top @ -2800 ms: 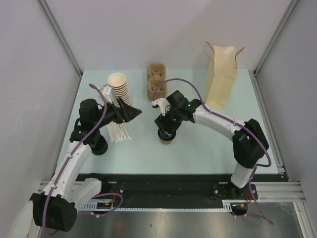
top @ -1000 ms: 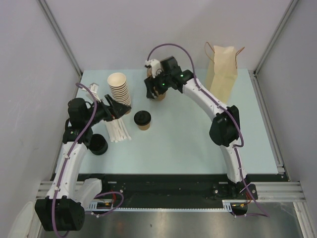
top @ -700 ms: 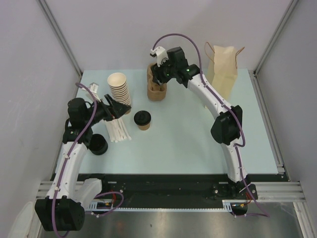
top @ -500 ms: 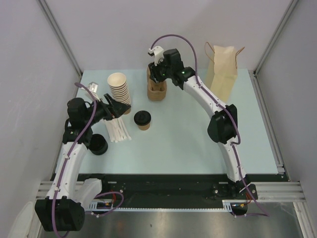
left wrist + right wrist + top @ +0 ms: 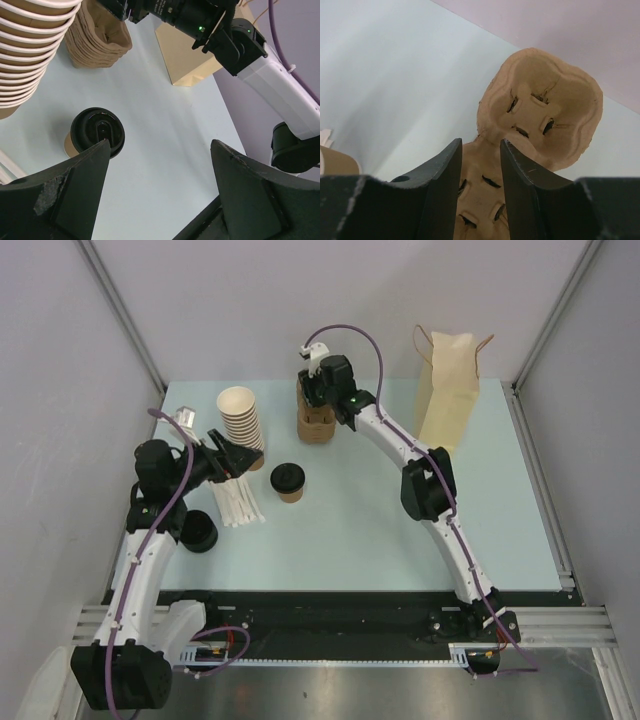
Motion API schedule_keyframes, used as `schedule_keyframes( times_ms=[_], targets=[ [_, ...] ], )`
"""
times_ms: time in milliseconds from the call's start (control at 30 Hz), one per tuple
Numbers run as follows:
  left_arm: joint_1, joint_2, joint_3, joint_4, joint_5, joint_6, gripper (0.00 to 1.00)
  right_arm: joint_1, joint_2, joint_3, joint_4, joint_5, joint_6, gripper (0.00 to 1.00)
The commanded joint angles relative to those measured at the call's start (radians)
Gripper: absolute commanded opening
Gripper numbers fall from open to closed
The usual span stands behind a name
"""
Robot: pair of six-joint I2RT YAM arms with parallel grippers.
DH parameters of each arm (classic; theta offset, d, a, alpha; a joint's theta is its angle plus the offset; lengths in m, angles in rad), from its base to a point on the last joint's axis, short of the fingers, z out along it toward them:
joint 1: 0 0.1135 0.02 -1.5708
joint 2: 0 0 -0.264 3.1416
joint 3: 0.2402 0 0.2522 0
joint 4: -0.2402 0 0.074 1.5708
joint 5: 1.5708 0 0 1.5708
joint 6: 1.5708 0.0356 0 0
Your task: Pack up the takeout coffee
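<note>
Going near to far.

Closest in, by the left arm: a pile of black lids (image 5: 198, 530) on the bench (image 5: 380, 530), with some white sticks (image 5: 240, 505) (straws, maybe) just beyond. Left gripper (image 5: 250, 458) hovering over those, jaws spread wide, gripping nothing, aimed roughly toward the coffee.

Next, the takeout coffee (image 5: 288, 483) itself. Parked mid-bench just beside the sticks, well apart from the bag, touched by neither gripper. Standing upright on its base, black lid on top, so long axis vertical and mouth pointing straight up.

Further back: a tall stack of lidless cups (image 5: 240, 415), then a stack of pulp cup carriers (image 5: 315, 425) with the right gripper (image 5: 316, 398) down on it. From the wrist view, jaws drawn in on the narrow waist of the top carrier (image 5: 540, 105), pulp filling the gap. Looks like a pinch grip. Paper bag (image 5: 447, 390) standing at the far right.

Guessing the step in hand: fetching a carrier, with the coffee not packed yet. Next move probably calls for:
- lifting straight up and peeling off just that one carrier, without dragging the nested ones along
- setting it on bare bench near the cup
- seating the cup in a pocket, lid up the whole way
</note>
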Motion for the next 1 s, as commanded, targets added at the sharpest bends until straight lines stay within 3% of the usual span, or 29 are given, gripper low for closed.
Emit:
schedule_keyframes(
  times_ms=[0,967],
  targets=[
    [0.013,-0.022,-0.008,0.042,-0.002,-0.009,0.87,0.005,0.020,0.062,0.111,0.036,0.002,0.41],
    [0.057,-0.010,-0.025,0.046,0.027,-0.010,0.87,0.000,0.093,0.073,0.133,0.004,-0.039,0.31]
  ],
)
